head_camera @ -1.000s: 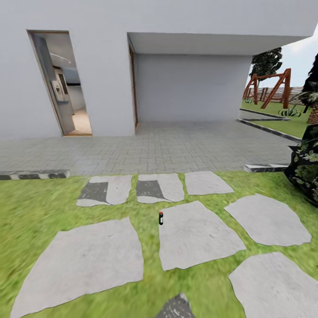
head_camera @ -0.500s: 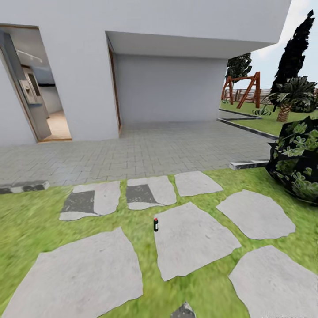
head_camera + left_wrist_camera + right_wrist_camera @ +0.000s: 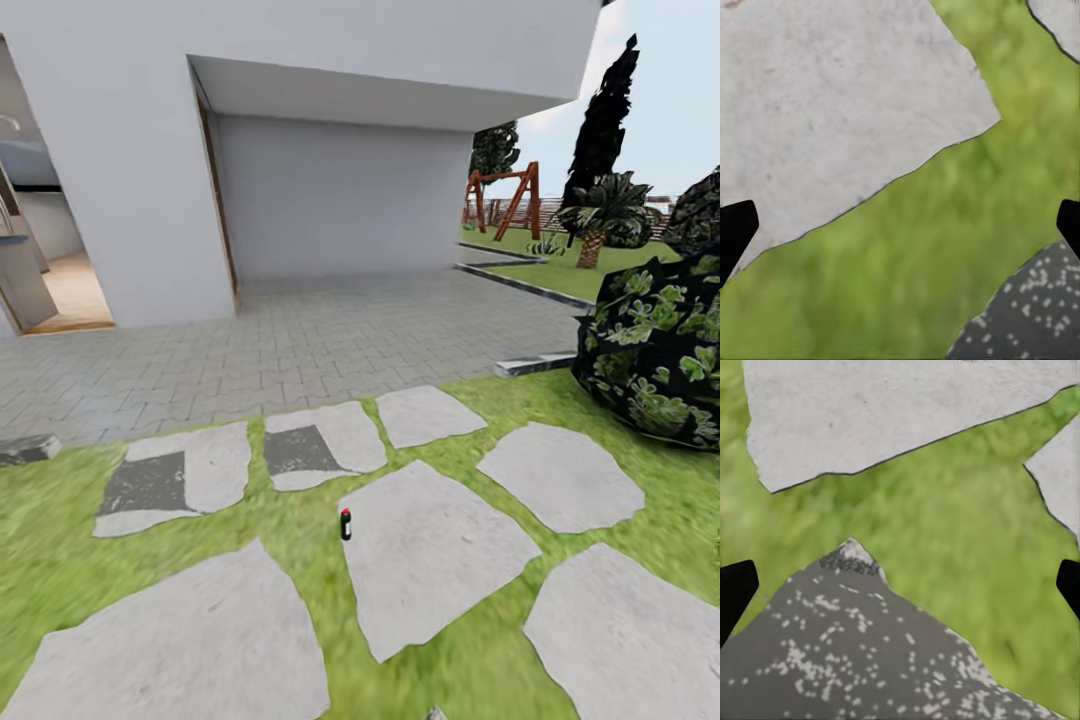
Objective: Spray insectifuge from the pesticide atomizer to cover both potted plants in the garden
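Looking ahead, we see the pesticide atomizer (image 3: 346,524) upright on the lawn (image 3: 60,540), just beside the edge of a pale stepping stone (image 3: 435,555), grass open around it. A dark leafy bush (image 3: 655,365) bounds the right; grey paving (image 3: 300,350) lies beyond. Both our wrist cameras show dark fingertips (image 3: 733,234) (image 3: 733,594) set wide apart over grass and stone.

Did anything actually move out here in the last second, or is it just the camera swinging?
Just the camera: the view has swung right, so the doorway slid toward the left edge and the dark bush and swing frame came further in. The small bottle stands upright where it was, on grass beside a paving stone. Nothing was grasped.
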